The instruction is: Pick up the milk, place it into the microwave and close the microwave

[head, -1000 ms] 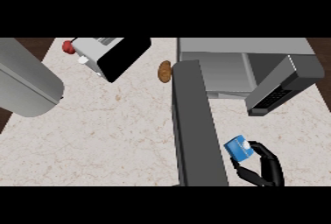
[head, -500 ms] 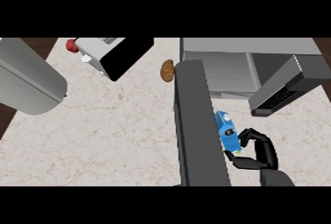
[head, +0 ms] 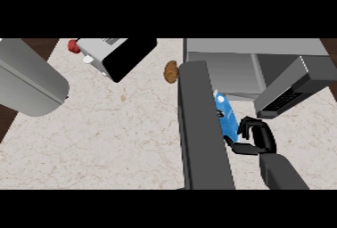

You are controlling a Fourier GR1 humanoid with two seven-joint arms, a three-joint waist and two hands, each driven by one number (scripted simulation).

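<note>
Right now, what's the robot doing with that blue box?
The robot's right hand has its fingers curled round the blue milk carton. It holds the carton right beside the microwave's open door, just in front of the opening. The milk does not look to be inside yet, so the door has not been closed. The robot's other hand is out of sight.

Marbled counter (head: pixel 118 133) carries microwave (head: pixel 263 46), white appliance (head: pixel 99 50) and small brown lump (head: pixel 171 71).
</note>
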